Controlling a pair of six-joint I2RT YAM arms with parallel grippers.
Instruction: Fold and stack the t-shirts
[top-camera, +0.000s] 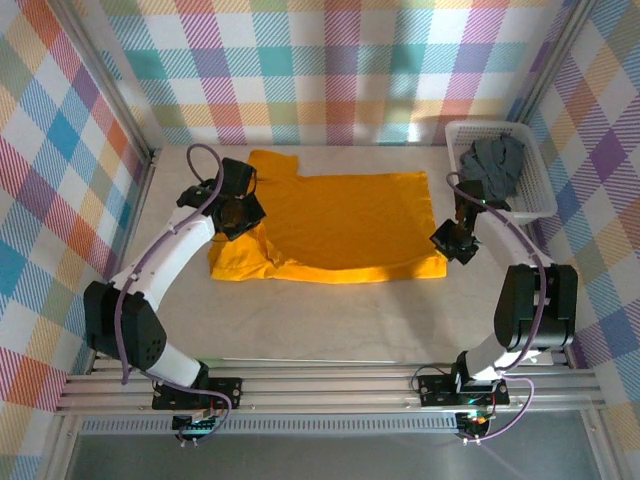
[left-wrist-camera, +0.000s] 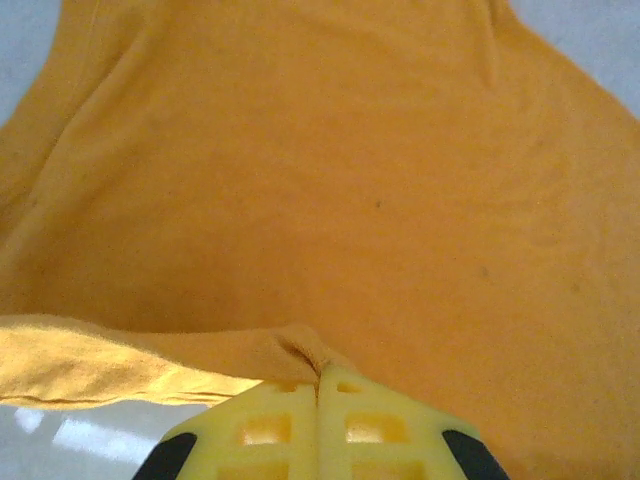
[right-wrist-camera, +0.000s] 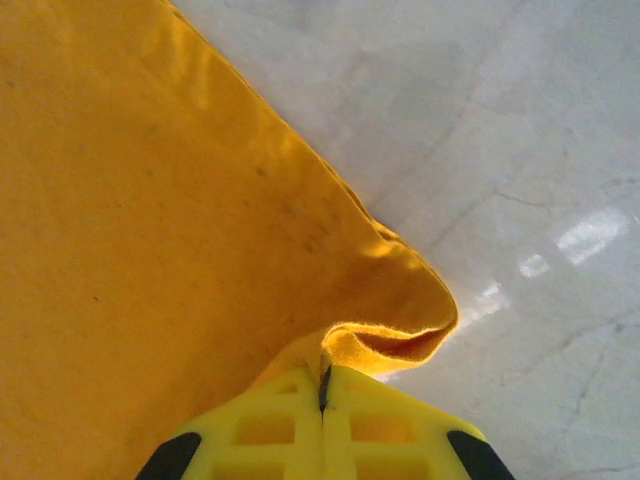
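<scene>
The left gripper (top-camera: 238, 214) is pinched tight on a fold of cloth at the left side of the orange-yellow t-shirt (top-camera: 350, 225). The shirt lies spread across the middle of the pale surface (top-camera: 330, 320). At its near right corner, the right gripper (top-camera: 453, 241) is clamped on a curled-up bit of hem. Far right, the dark grey t-shirt (top-camera: 496, 165) sits crumpled in the white mesh basket (top-camera: 541, 195).
</scene>
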